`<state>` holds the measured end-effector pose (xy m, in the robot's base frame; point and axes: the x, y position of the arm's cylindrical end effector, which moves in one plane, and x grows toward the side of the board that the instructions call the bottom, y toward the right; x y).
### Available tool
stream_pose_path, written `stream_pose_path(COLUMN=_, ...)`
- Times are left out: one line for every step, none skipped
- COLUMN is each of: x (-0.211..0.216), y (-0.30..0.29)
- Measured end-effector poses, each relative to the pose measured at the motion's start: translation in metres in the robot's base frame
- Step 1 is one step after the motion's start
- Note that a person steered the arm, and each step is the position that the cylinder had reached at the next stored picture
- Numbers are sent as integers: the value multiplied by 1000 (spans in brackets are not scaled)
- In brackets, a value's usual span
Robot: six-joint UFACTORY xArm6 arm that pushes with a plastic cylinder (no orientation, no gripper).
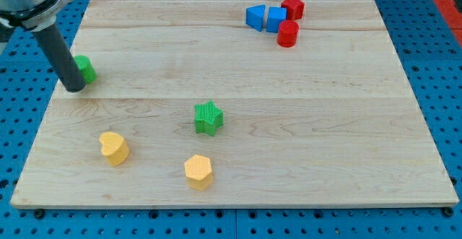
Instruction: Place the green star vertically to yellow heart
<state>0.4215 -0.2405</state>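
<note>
Though well apart from the green star [208, 118], my tip [74, 89] beside a green block [86, 68]; no hand visible

You find nothing to read here: no text, label, brand, number or sign shows on the wooden board [238, 51], on any coloured block, or on the blue pegboard [440, 66] around it

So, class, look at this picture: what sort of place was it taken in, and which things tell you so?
Probably a robotics lab bench. A wooden board lies on a blue perforated table, small coloured blocks such as a green star and a yellow heart sit on it, and my tip moves beside a green block.
</note>
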Motion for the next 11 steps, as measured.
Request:
stream_pose_path(x=2, y=122)
stream_pose_path(x=6, y=234)
stream_pose_path(x=43, y=282)
stream_pose_path(x=59, y=276)
stream_pose_path(x=54, y=207)
stream_pose_path(x=66, y=185)
stream_pose_path(x=74, y=186)
stream_pose_path(x=96, y=198)
stream_pose_path(x=108, y=175)
stream_pose_path(x=75, y=125)
stream_pose_path(x=40, y=91)
